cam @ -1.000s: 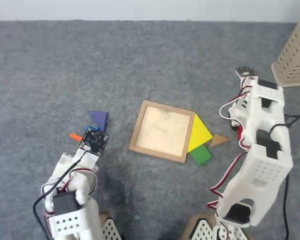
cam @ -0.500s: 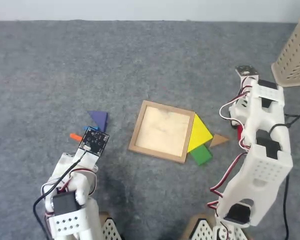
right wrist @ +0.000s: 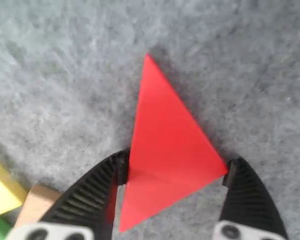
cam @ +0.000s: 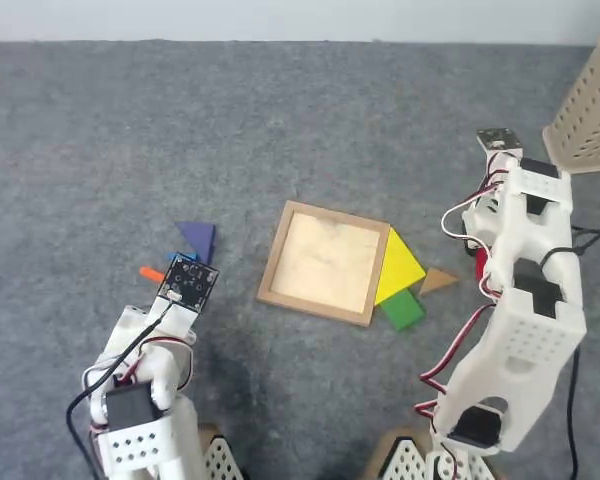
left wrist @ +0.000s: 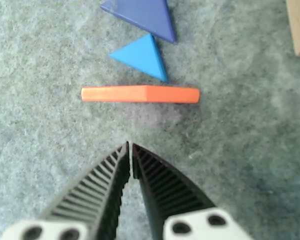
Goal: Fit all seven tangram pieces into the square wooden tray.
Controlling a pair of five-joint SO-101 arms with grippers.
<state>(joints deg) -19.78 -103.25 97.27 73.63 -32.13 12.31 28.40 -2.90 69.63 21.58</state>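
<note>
- Your right pincer point(right wrist: 177, 162) is clamped on the flat red wooden triangle point(right wrist: 162, 145), with one jaw against each side of it. Its arm has shifted very slightly in the last second, so I judge the pickup is only beginning.
- Your left pincer point(left wrist: 130, 147) has its jaws together and has not moved. Just ahead of its tips lies the thin orange wooden piece point(left wrist: 140, 94), with the small light-blue triangle point(left wrist: 140, 55) and the dark-blue triangle point(left wrist: 142, 15) beyond.
- Between your two pincers sits the square wooden tray point(cam: 325, 260), holding nothing, so all seven pieces remain to be placed.
- Between your right pincer and that tray, the large yellow triangle point(cam: 397, 265) touches the rim. The green block point(cam: 402, 310) and the small tan triangle point(cam: 438, 281) lie beside it.
</note>
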